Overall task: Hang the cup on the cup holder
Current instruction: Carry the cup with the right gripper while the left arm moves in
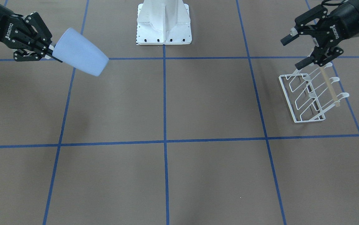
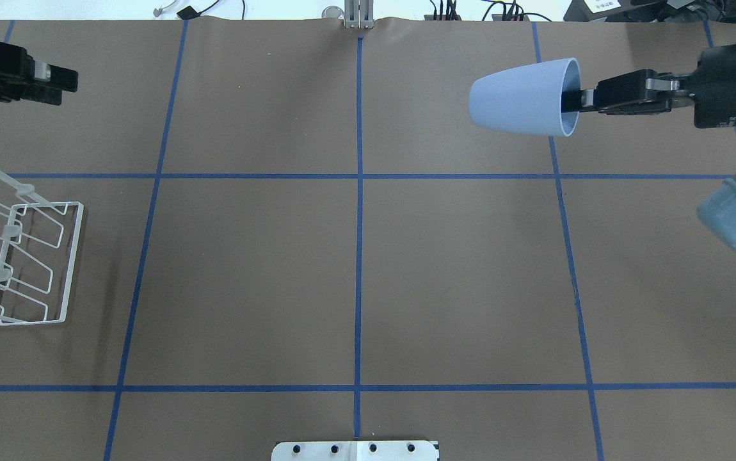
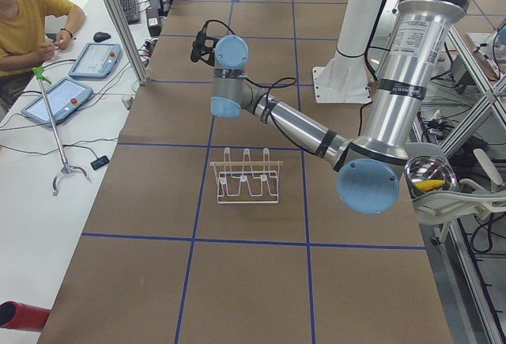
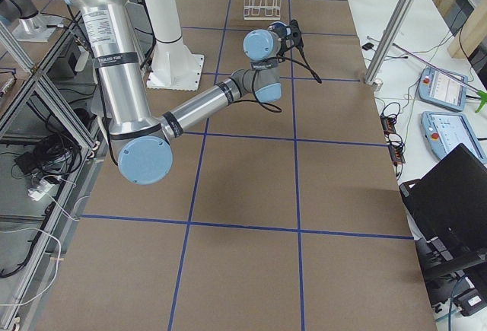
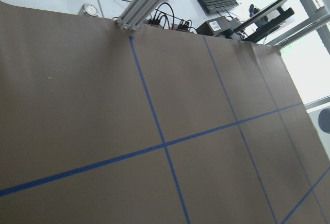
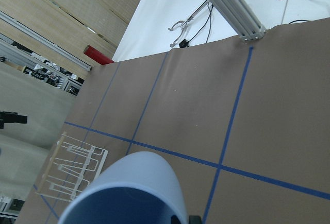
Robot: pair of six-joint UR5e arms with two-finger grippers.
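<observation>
Brown table (image 1: pixel 167 103) gridded with blue tape. Front-facing view: the right gripper (image 1: pixel 52 53) pinches the rim of the pale blue cup (image 1: pixel 81 56), held sideways in the air. The left gripper (image 1: pixel 295 51) hangs wide-spread and empty near the white wire cup holder (image 1: pixel 310 97). Overhead: cup and holder lie well apart, at opposite ends.

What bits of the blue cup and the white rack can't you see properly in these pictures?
1. Overhead view: the cup has its wall hiding the right gripper finger inside it.
2. Overhead view: the picture's left edge cuts off part of the cup holder.
3. Left side view: the cup is too small to show the grip.
</observation>
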